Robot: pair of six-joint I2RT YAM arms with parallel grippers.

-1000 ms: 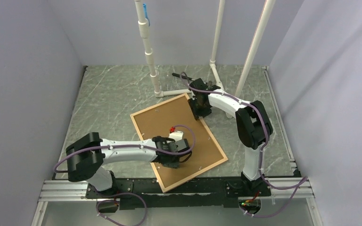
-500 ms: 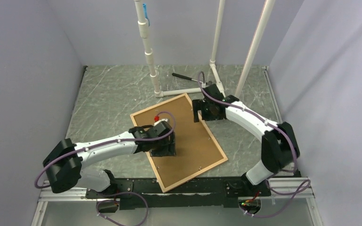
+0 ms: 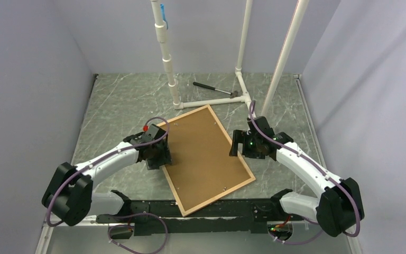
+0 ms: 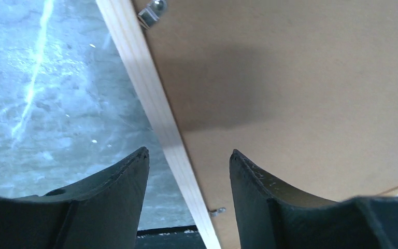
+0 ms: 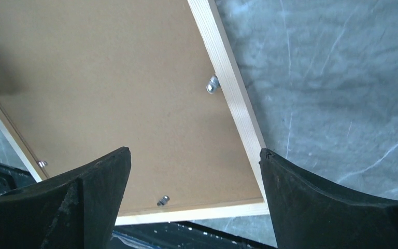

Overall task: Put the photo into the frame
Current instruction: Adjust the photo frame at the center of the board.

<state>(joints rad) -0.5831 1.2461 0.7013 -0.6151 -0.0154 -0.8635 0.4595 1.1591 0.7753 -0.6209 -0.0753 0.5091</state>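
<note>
Your left gripper (image 4: 189, 154) and right gripper (image 5: 194, 153) hang open and empty astride the long edges of the thin light-wood rectangular frame (image 4: 154, 104), which lies back-up, photo unseen, perhaps beneath its flat brown backing board (image 3: 203, 151), so uneven pinching could skew it.

Plain lavender-grey walls (image 3: 31, 79) closed in the work area on three sides under even light. The table (image 3: 127, 100) had a dark grey-green marbled surface veined in white. Three white pipes (image 3: 167, 58) rose near the back wall, one bearing a blue clip (image 3: 163, 10). A dark tool (image 3: 211, 88) lay beside their base, and an aluminium rail (image 3: 68, 214) ran along the near edge.
</note>
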